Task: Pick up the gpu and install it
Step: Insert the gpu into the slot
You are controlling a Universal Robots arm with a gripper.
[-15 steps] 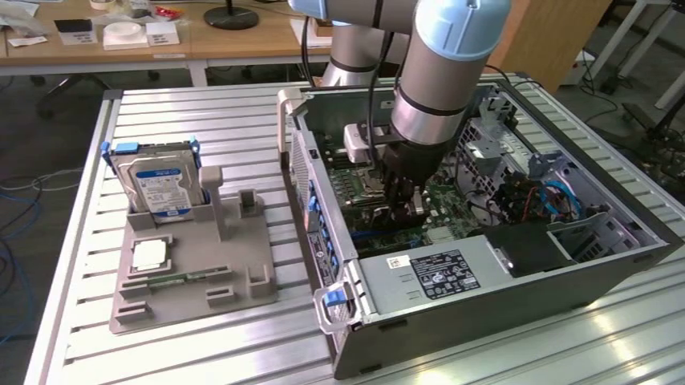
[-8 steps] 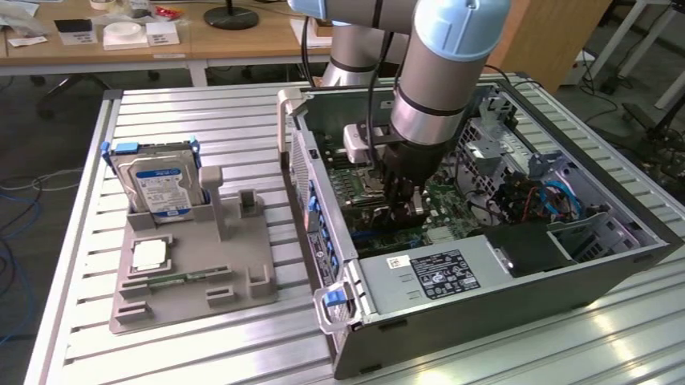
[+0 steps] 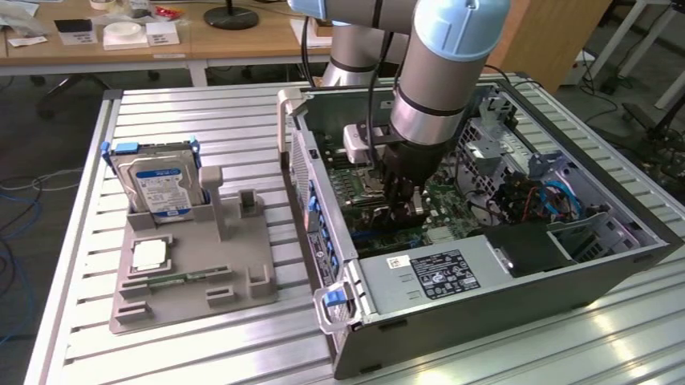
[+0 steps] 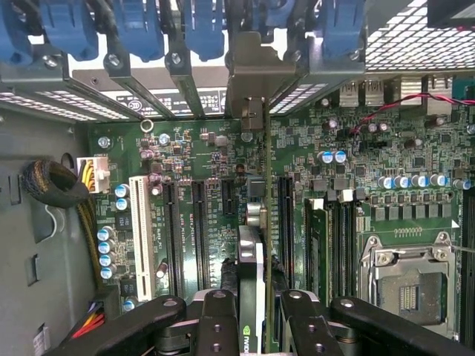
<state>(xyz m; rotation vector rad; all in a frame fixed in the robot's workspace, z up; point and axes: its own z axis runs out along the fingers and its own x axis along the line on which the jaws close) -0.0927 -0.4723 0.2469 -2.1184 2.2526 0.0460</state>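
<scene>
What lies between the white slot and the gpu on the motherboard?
In the wrist view, empty black expansion slots lie between the white slot and the gpu, which stands edge-on over the board.

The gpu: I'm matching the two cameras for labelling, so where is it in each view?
Wrist view: the gpu stands edge-on, clamped in the end effector.
Exterior view: inside the open computer case, under the end effector, mostly hidden by it.
Shared landmark: the green motherboard beneath it.
</scene>
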